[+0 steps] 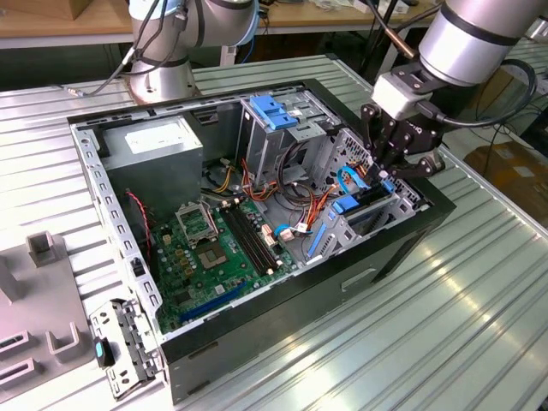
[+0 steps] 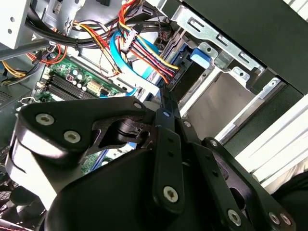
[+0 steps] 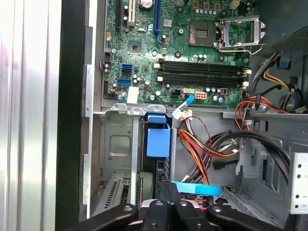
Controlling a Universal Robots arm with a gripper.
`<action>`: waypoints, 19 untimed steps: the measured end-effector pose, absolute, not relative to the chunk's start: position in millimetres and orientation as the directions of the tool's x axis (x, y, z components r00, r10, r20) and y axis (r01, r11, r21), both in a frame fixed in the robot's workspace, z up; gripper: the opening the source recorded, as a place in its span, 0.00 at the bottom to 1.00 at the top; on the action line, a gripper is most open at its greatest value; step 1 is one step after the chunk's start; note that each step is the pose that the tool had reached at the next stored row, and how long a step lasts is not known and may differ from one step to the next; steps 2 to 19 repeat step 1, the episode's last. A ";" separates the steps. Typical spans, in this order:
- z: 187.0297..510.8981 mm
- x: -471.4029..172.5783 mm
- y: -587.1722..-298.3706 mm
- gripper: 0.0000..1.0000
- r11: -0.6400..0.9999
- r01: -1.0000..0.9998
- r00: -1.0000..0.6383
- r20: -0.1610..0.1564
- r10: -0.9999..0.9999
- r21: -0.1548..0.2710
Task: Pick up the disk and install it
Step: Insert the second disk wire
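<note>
Black linkages of the gripper [image 3: 168, 199] crowded the near edge in both wrist views, with its fingers drawn close together. They appeared to be clamped on the dark near end of the disk [image 3: 158, 142], though the contact itself was hard to make out. The disk stood on edge in the drive bay [image 3: 118, 149] at the front of the computer case [image 1: 282, 300], with its blue side rail facing the first wrist camera and the bay's grey metal wall just beside it.

In the second wrist view the gripper [image 2: 166, 103] reached toward a blue latch [image 2: 199, 55] on the bay frame. A bundle of red, yellow and black wires [image 2: 144, 45] ran just beside its tip. A flat blue cable [image 3: 195, 187] crossed beside the fingers in the first wrist view.

In the exterior view the gripper [image 1: 387, 171] hung low over the bay at the case's end toward the exterior view's right. Beyond the bay lay the green motherboard [image 1: 214, 248] (its processor socket was bare). An upright metal cage with a blue handle [image 1: 272, 111] stood behind it. A grey power supply box [image 1: 154, 145] sat in the far corner of the case. The open case rested on the ribbed metal worktop [image 1: 445, 325], and a loose metal bracket [image 1: 128, 342] lay near its corner toward the exterior view's left.
</note>
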State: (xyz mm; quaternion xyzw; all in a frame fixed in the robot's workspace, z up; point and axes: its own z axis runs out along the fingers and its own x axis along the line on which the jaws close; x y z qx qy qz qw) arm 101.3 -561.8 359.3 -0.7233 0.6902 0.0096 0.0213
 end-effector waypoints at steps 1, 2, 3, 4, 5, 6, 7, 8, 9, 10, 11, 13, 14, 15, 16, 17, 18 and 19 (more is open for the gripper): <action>359.4 101.4 -561.8 0.11 -0.046 -0.999 0.047 -0.043 -0.998 -0.018; 359.4 101.4 -561.8 0.11 -0.046 -0.999 0.047 -0.043 -0.998 -0.018; 359.4 101.4 -561.8 0.11 -0.046 -0.999 0.047 -0.043 -0.998 -0.018; 359.4 101.4 -561.8 0.11 -0.046 -0.999 0.047 -0.043 -0.998 -0.018; 359.4 101.4 -561.8 0.11 -0.046 -0.999 0.047 -0.043 -0.998 -0.018; 359.4 101.4 -561.8 0.11 -0.046 -0.999 0.047 -0.043 -0.998 -0.018; 359.4 101.4 -561.8 0.11 -0.046 -0.999 0.047 -0.043 -0.998 -0.018; 359.4 101.4 -561.8 0.11 -0.046 -0.999 0.047 -0.043 -0.998 -0.018; 359.4 101.4 -561.8 0.11 -0.046 -0.999 0.047 -0.043 -0.998 -0.018; 359.4 101.4 -561.8 0.11 -0.046 -0.999 0.047 -0.043 -0.998 -0.018; 359.4 101.4 -561.8 0.11 -0.046 -0.999 0.047 -0.043 -0.998 -0.018; 359.4 101.4 -561.8 0.11 -0.046 -0.999 0.047 -0.043 -0.998 -0.018; 359.4 101.4 -561.8 0.11 -0.046 -0.999 0.047 -0.043 -0.998 -0.018; 359.4 101.4 -561.8 0.11 -0.046 -0.999 0.047 -0.043 -0.998 -0.018; 359.4 101.4 -561.8 0.11 -0.046 -0.999 0.047 -0.043 -0.998 -0.018; 359.4 101.4 -561.8 0.11 -0.046 -0.999 0.047 -0.043 -0.998 -0.018; 359.4 101.4 -561.8 0.11 -0.046 -0.999 0.047 -0.043 -0.998 -0.018; 359.4 101.4 -561.8 0.11 -0.046 -0.999 0.047 -0.043 -0.998 -0.018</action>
